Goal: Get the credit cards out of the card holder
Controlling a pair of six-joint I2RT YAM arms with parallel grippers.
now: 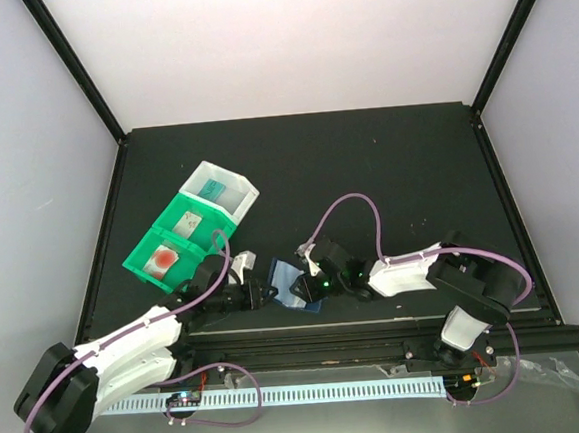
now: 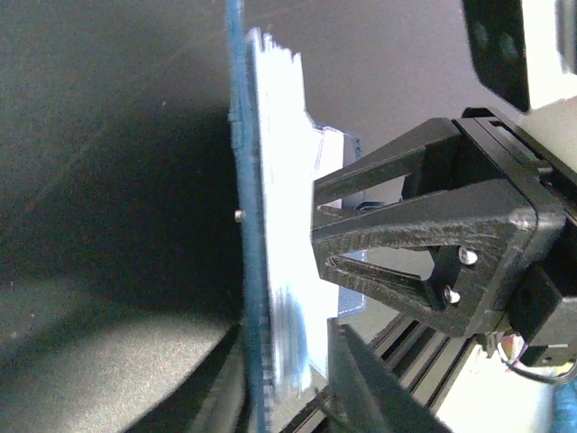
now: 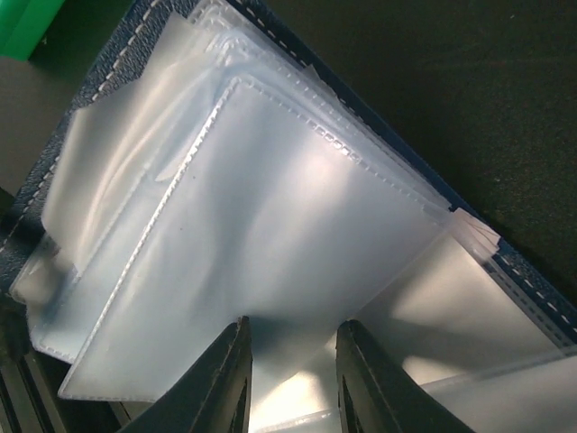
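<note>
The card holder (image 1: pixel 288 280) stands open on the black table between my two grippers, navy outside with pale clear sleeves. In the left wrist view it is edge-on and blurred, navy cover (image 2: pixel 237 225) beside the sleeves (image 2: pixel 279 180). My left gripper (image 1: pixel 262 292) straddles its lower edge, jaws apart; one finger (image 2: pixel 361 383) shows just right of the sleeves. My right gripper (image 1: pixel 307 278) is partly closed, its tips (image 3: pixel 290 379) resting over a clear sleeve (image 3: pixel 270 225). No card shows inside the sleeves. A red-orange credit card (image 1: pixel 162 259) and a pale one (image 1: pixel 187 223) lie in green bins.
Two green bins (image 1: pixel 177 247) and a white bin (image 1: pixel 226 193) with a teal item sit in a row at the left behind the left arm. The table's near rail (image 1: pixel 378 322) runs just in front of the holder.
</note>
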